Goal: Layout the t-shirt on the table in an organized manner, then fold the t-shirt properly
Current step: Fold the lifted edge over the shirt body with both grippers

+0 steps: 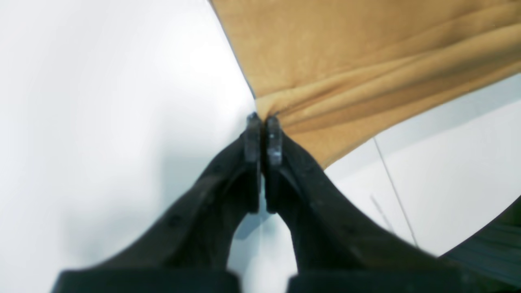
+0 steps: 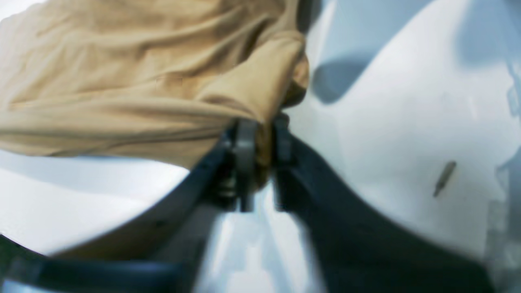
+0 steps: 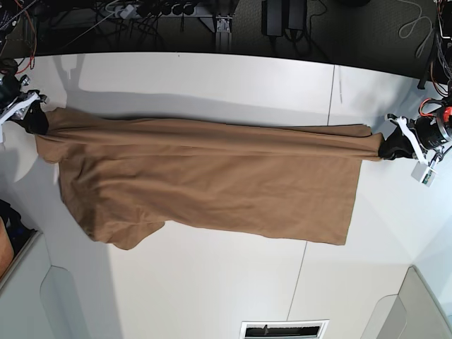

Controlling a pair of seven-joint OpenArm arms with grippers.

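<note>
Spanning the white table (image 3: 212, 282), the t-shirt (image 3: 212, 183) hung stretched, pinched by the left gripper (image 1: 263, 122) and loosely by the right gripper (image 2: 260, 126); cables (image 3: 141, 14) lay behind.

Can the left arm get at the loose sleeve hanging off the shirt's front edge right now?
Probably not: the left end effector is shut on the t-shirt at the opposite end, and the sleeve lies beside the right end effector.
</note>
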